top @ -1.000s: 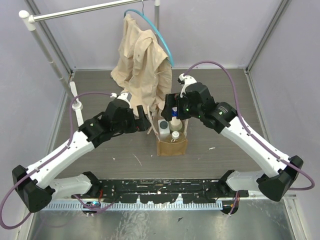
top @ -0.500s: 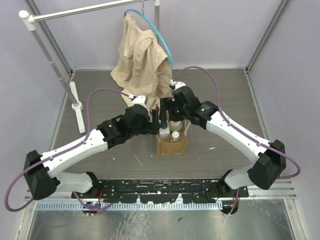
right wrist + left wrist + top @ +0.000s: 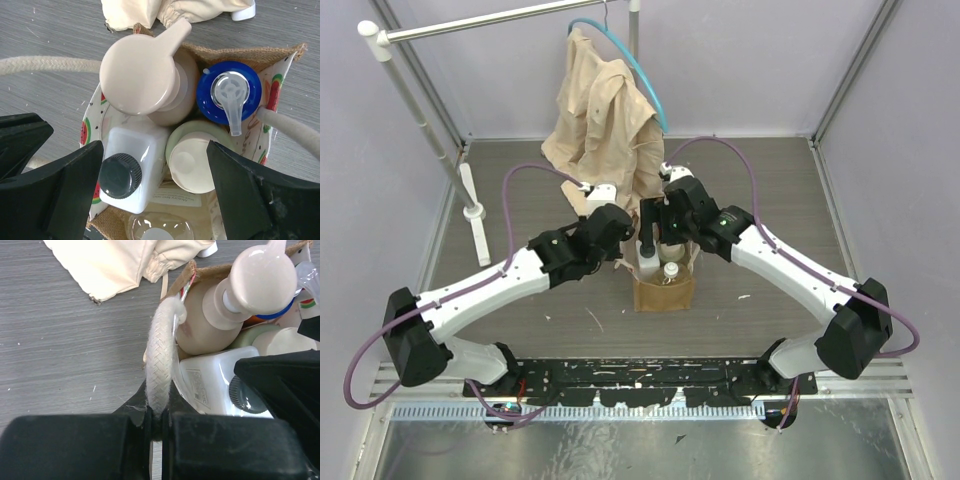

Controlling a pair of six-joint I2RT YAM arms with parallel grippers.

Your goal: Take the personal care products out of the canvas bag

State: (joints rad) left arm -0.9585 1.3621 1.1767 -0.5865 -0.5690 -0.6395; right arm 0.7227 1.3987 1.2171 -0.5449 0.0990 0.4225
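Note:
The canvas bag [image 3: 665, 290] stands upright mid-table, with watermelon-print lining at its rim [image 3: 280, 55]. Inside it are the personal care products: a peach pump-top bottle [image 3: 142, 70], a blue-capped bottle [image 3: 227, 92], a white jug with a dark cap [image 3: 132, 170], a pale olive bottle with a cream cap [image 3: 192, 160] and a small clear bottle [image 3: 160, 230]. My left gripper [image 3: 157, 422] is shut on the bag's cream rope handle [image 3: 160, 365] at the bag's left side. My right gripper [image 3: 155, 185] hangs open over the bag mouth, its fingers either side of the jug and olive bottle.
A beige shirt [image 3: 605, 120] on a blue hanger hangs from the rail [image 3: 490, 20] just behind the bag, its hem lying on the table [image 3: 125, 260]. A white rail stand [image 3: 472, 205] is at the left. The second rope handle [image 3: 295, 130] trails right.
Both arms moved in to the bag. My left gripper went from open to shut on the rope handle. My right gripper came down over the bag mouth and narrowed slightly.

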